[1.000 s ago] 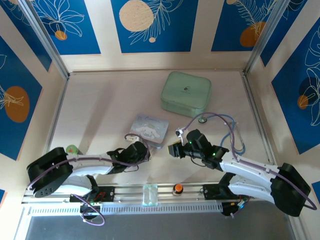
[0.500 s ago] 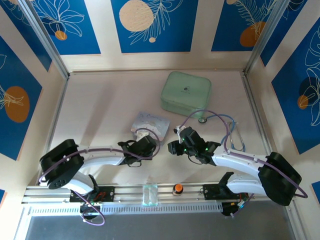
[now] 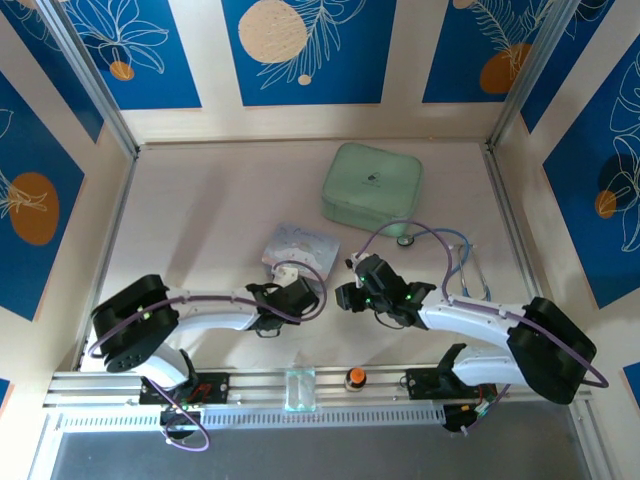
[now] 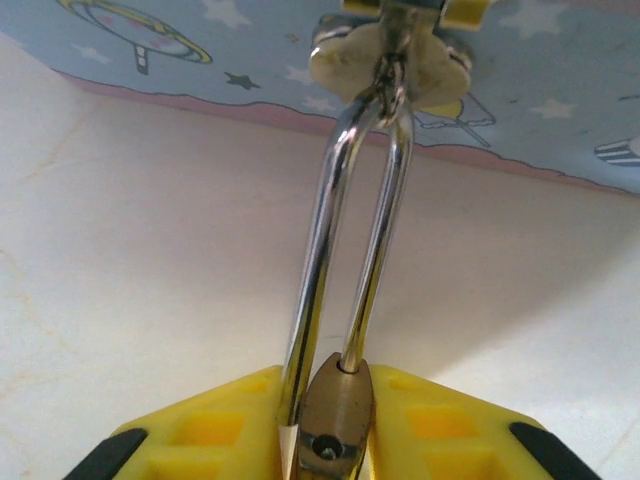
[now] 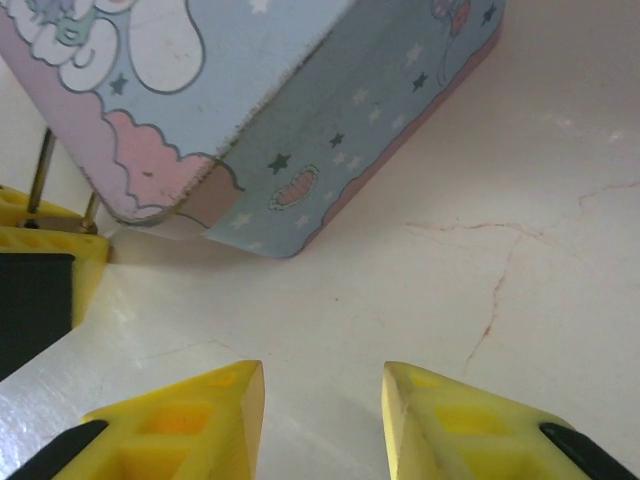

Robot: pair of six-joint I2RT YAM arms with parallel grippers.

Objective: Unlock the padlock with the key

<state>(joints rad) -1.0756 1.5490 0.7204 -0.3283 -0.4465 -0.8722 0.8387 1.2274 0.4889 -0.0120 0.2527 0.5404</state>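
The padlock (image 4: 336, 425) is a small one: a narrow brass-gold body seen edge-on, with a small round fitting on the end facing the left wrist camera, and a thin, bright silver shackle (image 4: 322, 240). The shackle rises straight away from the fingers as a long U. Its bend is threaded through the cream-coloured latch tab (image 4: 352, 55) on the rim of the pale-blue cartoon tin (image 4: 200, 40), directly ahead of the fingertips. One leg of the shackle enters the top of the body. The other runs down alongside it, and I cannot tell whether that leg is seated.

The left gripper (image 4: 325, 390) is closed to a narrow gap around the padlock. The brass body sits between its two yellow fingers (image 4: 215, 430) with no space showing on either side, so the fingers are clamped on it.

The right gripper (image 5: 323, 378) stands partly open, with bare tabletop (image 5: 520, 200) showing between its yellow fingers (image 5: 190, 415) and nothing held or touched. The tin's rounded corner lies just ahead of it and to its left. From above, the two grippers face each other at the near edge of the tin.
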